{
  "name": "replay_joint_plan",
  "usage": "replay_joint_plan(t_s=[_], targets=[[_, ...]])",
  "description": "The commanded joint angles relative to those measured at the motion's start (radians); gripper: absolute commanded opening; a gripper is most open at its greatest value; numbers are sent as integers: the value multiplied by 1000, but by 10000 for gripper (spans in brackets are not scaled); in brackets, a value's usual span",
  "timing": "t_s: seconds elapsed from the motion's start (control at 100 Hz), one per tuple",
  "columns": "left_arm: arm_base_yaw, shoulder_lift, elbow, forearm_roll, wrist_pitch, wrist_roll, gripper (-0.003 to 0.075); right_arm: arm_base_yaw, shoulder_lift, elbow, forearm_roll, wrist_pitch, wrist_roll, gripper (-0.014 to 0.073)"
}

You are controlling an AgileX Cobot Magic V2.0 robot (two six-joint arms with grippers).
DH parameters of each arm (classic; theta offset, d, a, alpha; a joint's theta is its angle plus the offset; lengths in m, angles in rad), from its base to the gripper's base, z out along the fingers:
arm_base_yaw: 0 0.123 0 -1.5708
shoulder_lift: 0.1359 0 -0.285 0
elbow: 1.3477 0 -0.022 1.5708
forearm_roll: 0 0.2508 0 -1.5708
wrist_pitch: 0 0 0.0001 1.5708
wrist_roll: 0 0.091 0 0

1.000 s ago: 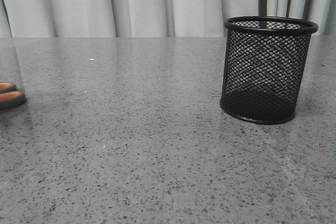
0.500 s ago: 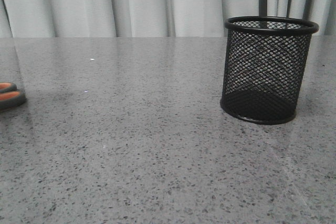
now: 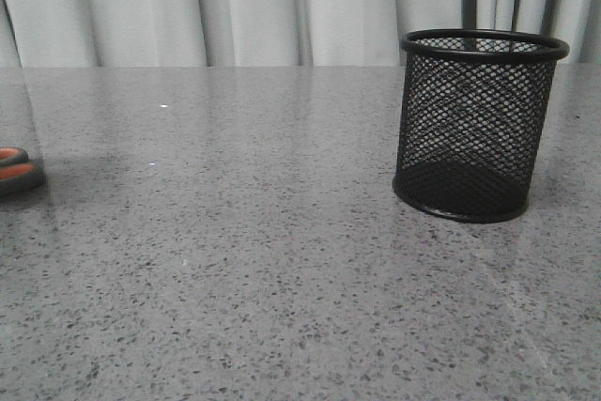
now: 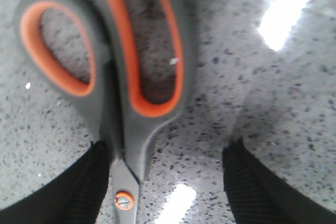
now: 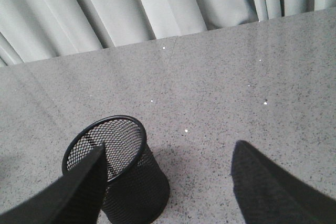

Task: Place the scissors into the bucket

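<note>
The scissors (image 4: pixel 131 129) lie flat on the grey speckled table, grey handles lined in orange, orange pivot screw low in the left wrist view. Only their handle ends (image 3: pixel 17 171) show at the left edge of the front view. My left gripper (image 4: pixel 165 182) is open, low over the scissors; the pivot lies beside one finger (image 4: pixel 68 187), the other finger (image 4: pixel 262 187) is apart. The bucket (image 3: pixel 477 124), a black mesh cup, stands upright and empty at the right, also in the right wrist view (image 5: pixel 121 174). My right gripper (image 5: pixel 168 187) is open and empty above the table beside it.
The grey speckled table (image 3: pixel 263 260) stretches across the front view. Pale curtains (image 3: pixel 254 7) hang behind its far edge. Bright light reflections (image 4: pixel 289 9) lie on the tabletop near the scissors.
The scissors' handle ends and the bucket stay in place. A thin dark edge has appeared at the top left corner of the front view.
</note>
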Motion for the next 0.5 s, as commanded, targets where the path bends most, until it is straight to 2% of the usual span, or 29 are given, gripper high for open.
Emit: replay_joint_plan(t_s=[0.0, 0.11, 0.21, 0.49], targets=[[60, -21, -30, -80, -29, 56, 419, 3, 19, -40, -1, -60, -3, 451], [112, -17, -30, -178, -33, 175, 419, 3, 19, -40, -1, -60, -3, 451], [130, -1, -30, -206, -33, 285, 419, 3, 19, -40, -1, -60, -3, 451], [130, 85, -30, -178, -73, 298, 419, 3, 27, -40, -1, -55, -3, 451]])
